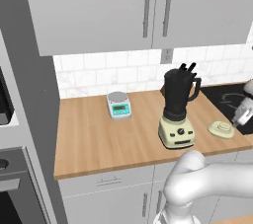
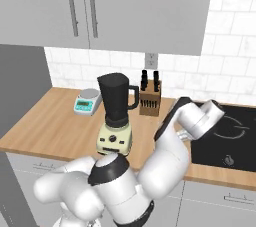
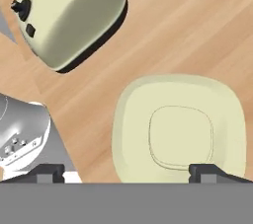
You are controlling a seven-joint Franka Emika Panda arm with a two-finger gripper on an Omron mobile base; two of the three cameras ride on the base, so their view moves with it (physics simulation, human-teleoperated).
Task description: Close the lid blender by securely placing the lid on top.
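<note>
Was a rendered home kitchen: wood countertop [image 1: 99, 134] w/ grey upper cabinets [image 1: 99, 11] & drawers below, white tile backsplash [image 1: 108, 75] w/ outlet [image 1: 167, 56], black cooktop [image 2: 227, 136], knife block [image 2: 149, 102], blender [image 1: 177, 109], kitchen scale [image 1: 119, 105].

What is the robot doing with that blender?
The robot is going for the lid, which lies flat on the wooden counter beside the blender. Its end effector hovers just above the lid with the fingers spread, holding nothing. The blender's jar has no lid on it yet.
</note>
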